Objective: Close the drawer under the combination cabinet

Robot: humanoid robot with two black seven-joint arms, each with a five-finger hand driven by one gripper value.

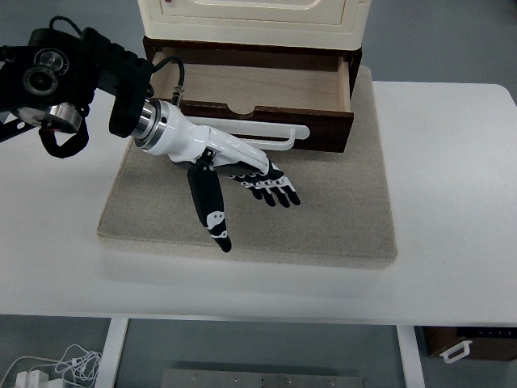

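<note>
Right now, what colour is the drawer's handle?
White, on the dark brown drawer front; the handle shows in the head view, partly behind the left hand.

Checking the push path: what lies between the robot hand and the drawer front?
Head view: the drawer's white bar handle between the left robot hand and drawer front.

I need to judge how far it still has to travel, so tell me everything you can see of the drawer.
The drawer is dark brown wood outside, pale and bare inside, with nothing visible in it. It stands pulled out from under the cream cabinet, over a beige mat. Its front has a semicircular notch at the top edge and a white bar handle. The left hand hovers open before it, partly hiding the front.
</note>
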